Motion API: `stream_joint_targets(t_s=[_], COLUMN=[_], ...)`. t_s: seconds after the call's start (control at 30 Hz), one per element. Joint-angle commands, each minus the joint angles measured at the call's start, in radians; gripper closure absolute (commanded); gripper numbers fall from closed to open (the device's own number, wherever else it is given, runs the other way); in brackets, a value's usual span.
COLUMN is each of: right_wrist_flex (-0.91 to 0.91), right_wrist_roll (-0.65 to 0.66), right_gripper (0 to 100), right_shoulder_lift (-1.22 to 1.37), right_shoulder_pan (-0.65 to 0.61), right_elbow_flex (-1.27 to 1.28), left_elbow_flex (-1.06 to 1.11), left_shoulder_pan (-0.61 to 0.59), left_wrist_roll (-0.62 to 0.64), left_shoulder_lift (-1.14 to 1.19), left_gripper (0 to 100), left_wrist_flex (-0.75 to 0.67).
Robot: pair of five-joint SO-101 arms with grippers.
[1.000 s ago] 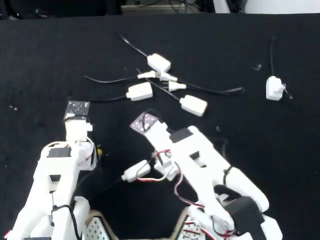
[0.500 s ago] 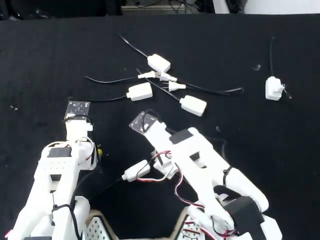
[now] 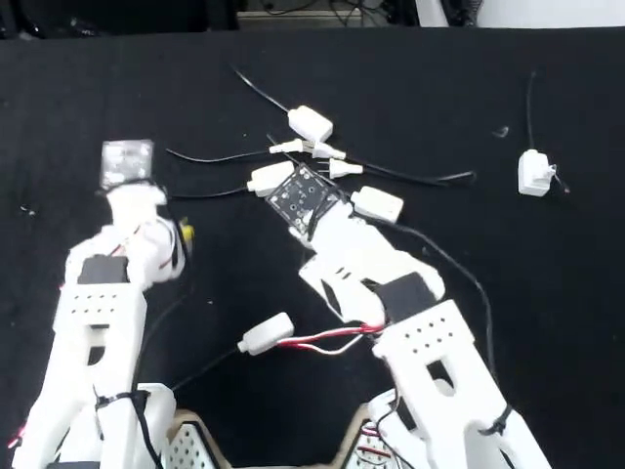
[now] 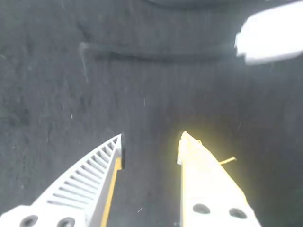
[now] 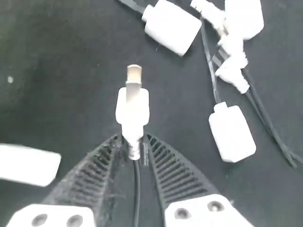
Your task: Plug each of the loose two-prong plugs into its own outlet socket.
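My right gripper (image 5: 134, 142) is shut on the cord end of a white two-prong plug (image 5: 133, 105), whose prongs point away toward a white socket block (image 5: 171, 26). In the high view this gripper (image 3: 304, 195) sits amid the cluster of sockets, between one block (image 3: 273, 178) and another (image 3: 377, 204). Loose plugs (image 3: 330, 151) and a further socket (image 3: 311, 123) lie just beyond. My left gripper (image 4: 150, 142) is open over bare black cloth, with a blurred white block (image 4: 272, 33) farther off. In the high view the left gripper (image 3: 127, 162) is at the left.
A lone white socket (image 3: 535, 173) lies at the far right. Another white socket (image 3: 266, 335) on a black cord rests near the arm bases. Black cords (image 3: 210, 156) criss-cross the middle of the black table (image 3: 488, 88).
My right arm has stretched forward, carrying the plug into the cluster of sockets. My left arm has moved away from its base and a little to the left.
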Motion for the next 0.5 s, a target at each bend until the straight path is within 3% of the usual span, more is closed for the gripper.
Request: stream_joint_targets(t_s=[0.0, 0.13, 0.27, 0.47], right_wrist_flex=[-0.16, -0.373, -0.47, -0.474], right_wrist_roll=[-0.023, -0.035, -0.101, -0.101], right_gripper=[98.8, 98.8, 98.8, 98.8], right_shoulder_lift=[-0.004, 0.067, 0.15, 0.232], right_shoulder_pan=[-0.009, -0.046, -0.057, -0.068], right_elbow_flex=[0.038, 0.107, 0.127, 0.084], left_elbow_flex=[-0.15, -0.182, -0.107, 0.2], left_shoulder_pan=[0.045, 0.163, 0.251, 0.26], left_wrist_roll=[0.226, 0.321, 0.347, 0.336], left_shoulder_lift=[-0.011, -0.011, -0.063, -0.419], left_gripper=[80, 80, 80, 80], left_wrist_flex=[-0.014, -0.014, -0.031, -0.255])
